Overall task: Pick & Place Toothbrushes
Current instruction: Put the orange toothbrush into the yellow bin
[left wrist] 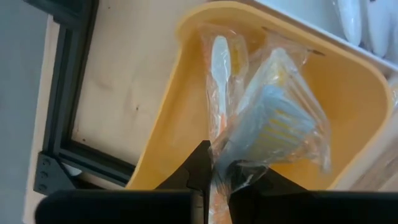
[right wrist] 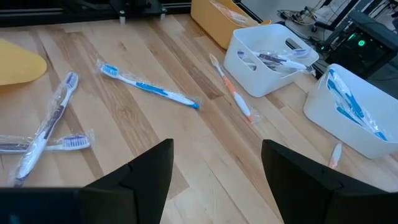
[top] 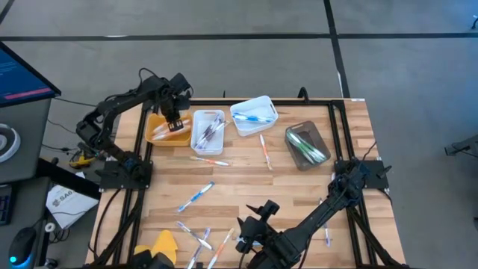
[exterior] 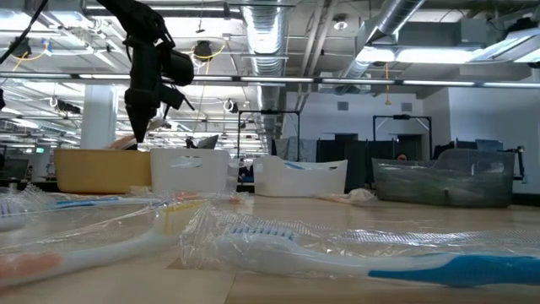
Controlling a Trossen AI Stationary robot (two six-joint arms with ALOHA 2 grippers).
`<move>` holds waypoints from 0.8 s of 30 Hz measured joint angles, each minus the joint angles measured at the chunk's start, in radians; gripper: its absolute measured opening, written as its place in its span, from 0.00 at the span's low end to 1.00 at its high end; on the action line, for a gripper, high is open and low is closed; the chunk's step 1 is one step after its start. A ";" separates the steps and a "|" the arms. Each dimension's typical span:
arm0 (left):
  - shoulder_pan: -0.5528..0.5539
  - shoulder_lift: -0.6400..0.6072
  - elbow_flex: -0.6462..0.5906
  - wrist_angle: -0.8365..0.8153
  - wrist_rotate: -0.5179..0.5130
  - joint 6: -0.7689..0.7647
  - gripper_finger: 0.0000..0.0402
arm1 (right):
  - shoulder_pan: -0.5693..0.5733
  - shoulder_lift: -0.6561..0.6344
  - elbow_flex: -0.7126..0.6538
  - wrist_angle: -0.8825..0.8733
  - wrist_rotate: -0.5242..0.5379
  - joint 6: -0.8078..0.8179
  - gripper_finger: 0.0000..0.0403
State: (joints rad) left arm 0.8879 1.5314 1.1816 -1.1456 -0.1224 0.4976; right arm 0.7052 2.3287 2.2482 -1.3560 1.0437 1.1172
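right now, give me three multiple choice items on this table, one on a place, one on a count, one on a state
1. Where is the left pincer?
A. over the orange bin
B. over the dark bin
C. at the table's near edge

2. How many bins stand in the far row?
A. two
B. four
C. six

3. What is the state of the right pincer?
A. shut on a blue toothbrush
B. shut on nothing
C. open, holding nothing

Answers:
1. A: the high view puts it above the orange bin, and the left wrist view shows that bin under a wrapped orange toothbrush in its grip.
2. B: the high view shows the orange bin, two white bins and the dark bin.
3. C: the right wrist view shows the fingers wide apart over bare wood.
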 joint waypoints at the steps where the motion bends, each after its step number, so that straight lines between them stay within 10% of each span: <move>1: 0.000 0.000 0.000 0.000 0.000 -0.016 0.06 | 0.000 0.000 0.000 0.000 0.000 0.000 0.59; 24: -0.002 0.000 0.000 0.041 -0.011 0.048 0.10 | 0.000 -0.001 0.000 -0.001 -0.026 -0.002 0.59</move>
State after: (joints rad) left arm 0.8860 1.5314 1.1816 -1.1049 -0.1337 0.5453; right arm 0.7050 2.3280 2.2482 -1.3567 1.0172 1.1156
